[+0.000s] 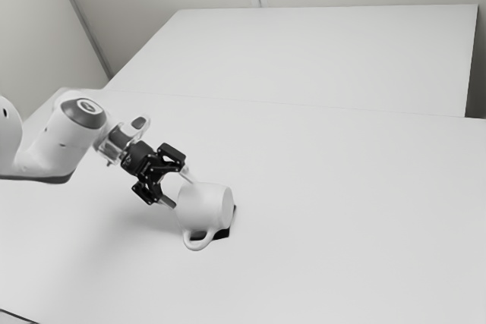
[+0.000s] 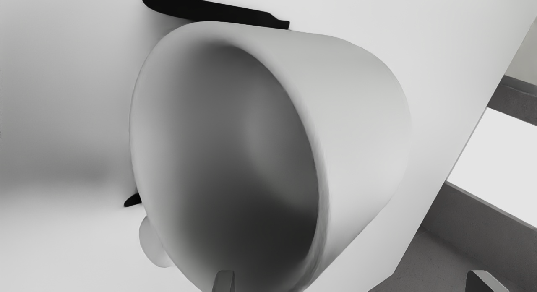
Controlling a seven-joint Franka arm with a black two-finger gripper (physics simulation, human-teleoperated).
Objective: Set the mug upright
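Two grey fingers (image 2: 224,282) stand spread apart on my black end effector (image 1: 181,190), which is released, with nothing clenched between them. Directly ahead of it, close to its tips, the white, smooth, tapered mug (image 1: 203,206) lies on its side on the broad, pale, flat table (image 1: 342,165). From the wrist camera I look into its round mouth, which faces the end effector; its base points away from the end effector. One finger is in front of the mouth and the other is outside the rim, so part of the rim lies between the two. The white, curved handle (image 1: 199,242) sticks out from the side of the mug. Partly hidden by the mug, beyond its mouth as seen from my end effector, is a flat black piece (image 1: 222,234).
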